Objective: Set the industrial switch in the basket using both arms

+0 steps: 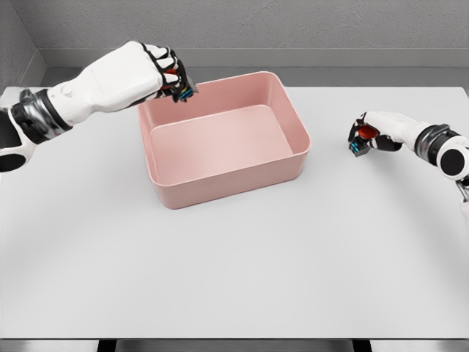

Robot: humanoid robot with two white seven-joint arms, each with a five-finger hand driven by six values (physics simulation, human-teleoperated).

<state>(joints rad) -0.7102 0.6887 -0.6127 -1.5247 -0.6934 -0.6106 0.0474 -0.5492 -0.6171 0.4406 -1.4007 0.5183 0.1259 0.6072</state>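
Left arm (80,92), left of the pink basket (223,139): smooth glossy white forearm shell, bulbous toward the wrist; a small round fastener showed on its upper surface; a dark grey and black banded joint sat behind it, then another white segment; left hand (167,73) had white knuckle plates over black finger links. Right arm (432,143), right of the basket: slimmer white shell; dark grey ribbed cuff; black round joint cap; right hand (368,134) white over black.

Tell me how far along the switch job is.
Done: each hand has grasped a small switch. In hand: the left hand holds its dark switch over the pink plastic basket; the right hand holds a red-topped switch beside it. Left: both drops; the basket holds nothing yet.
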